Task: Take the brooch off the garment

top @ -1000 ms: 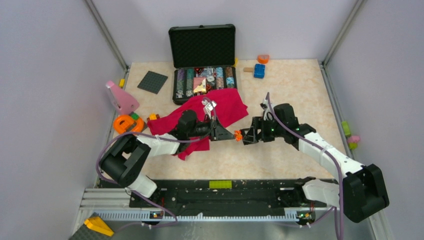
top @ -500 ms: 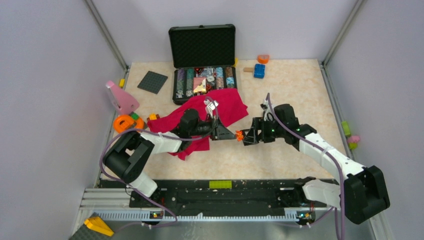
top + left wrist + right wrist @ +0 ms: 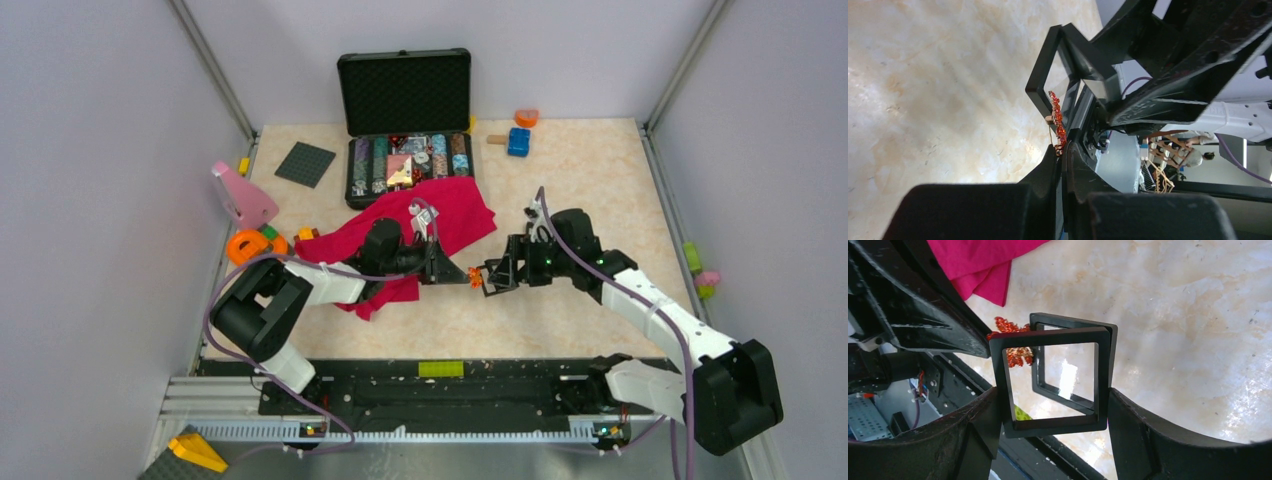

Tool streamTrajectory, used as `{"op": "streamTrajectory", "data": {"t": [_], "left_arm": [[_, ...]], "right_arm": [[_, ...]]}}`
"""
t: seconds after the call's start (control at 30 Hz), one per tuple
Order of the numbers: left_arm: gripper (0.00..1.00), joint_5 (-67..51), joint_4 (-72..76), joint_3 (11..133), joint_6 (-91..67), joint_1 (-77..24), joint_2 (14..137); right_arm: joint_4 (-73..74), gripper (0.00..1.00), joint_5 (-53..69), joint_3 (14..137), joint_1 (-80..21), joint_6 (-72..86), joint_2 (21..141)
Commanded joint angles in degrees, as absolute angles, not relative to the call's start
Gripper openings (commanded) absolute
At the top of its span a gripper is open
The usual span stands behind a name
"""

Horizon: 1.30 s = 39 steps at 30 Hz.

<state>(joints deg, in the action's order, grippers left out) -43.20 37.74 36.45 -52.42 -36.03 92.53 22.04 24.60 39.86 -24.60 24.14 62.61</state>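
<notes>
The brooch (image 3: 474,276), a tiny orange-red spiky ornament, hangs over the table to the right of the red garment (image 3: 455,215). My left gripper (image 3: 465,275) is shut on its lower end; in the left wrist view the brooch (image 3: 1057,120) sticks up from that gripper (image 3: 1063,147). My right gripper (image 3: 497,278) is shut on a black square frame case (image 3: 1048,338), hinged open with clear panes, gripped at both sides (image 3: 1053,410). The brooch (image 3: 1013,331) sits at the frame's top left corner, partly behind the pane. The garment (image 3: 980,265) lies beyond.
An open black case (image 3: 405,95) with coloured chips stands behind the garment. At the left are an orange ring toy (image 3: 250,246), a pink piece (image 3: 242,197) and a dark plate (image 3: 305,163). A blue block (image 3: 518,142) and an orange block (image 3: 526,117) lie at the back right.
The left gripper has drifted slightly lower. The brooch stays in the left gripper and the frame in the right.
</notes>
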Motion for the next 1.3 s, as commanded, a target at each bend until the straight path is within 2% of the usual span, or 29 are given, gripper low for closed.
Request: {"op": "streamTrajectory", "data": {"t": [0.0,0.37,0.7,0.97,1.27], "left_arm": [[0.0,-40.5,35.9,37.1,-50.0,-36.2,92.8],[0.0,-39.0,30.3,37.2,-47.6,-35.9,89.3],[0.0,-39.6,24.7,37.4,-46.5,-35.7,81.7],[0.0,-39.5,27.2,36.0,-47.2,-35.6,85.6],[0.0,-40.2,29.4,36.7,-46.4,-33.7,90.0]], "right_arm": [[15.9,0.58,29.8,41.4,-25.4,27.7,59.9],[9.3,0.58,30.1,36.3,-24.5,31.7,61.1],[-7.7,0.58,31.5,27.2,-24.3,38.9,64.3],[-19.5,0.57,33.6,22.9,-24.3,43.0,66.4],[-24.4,0.57,34.5,21.1,-24.3,44.9,68.8]]}}
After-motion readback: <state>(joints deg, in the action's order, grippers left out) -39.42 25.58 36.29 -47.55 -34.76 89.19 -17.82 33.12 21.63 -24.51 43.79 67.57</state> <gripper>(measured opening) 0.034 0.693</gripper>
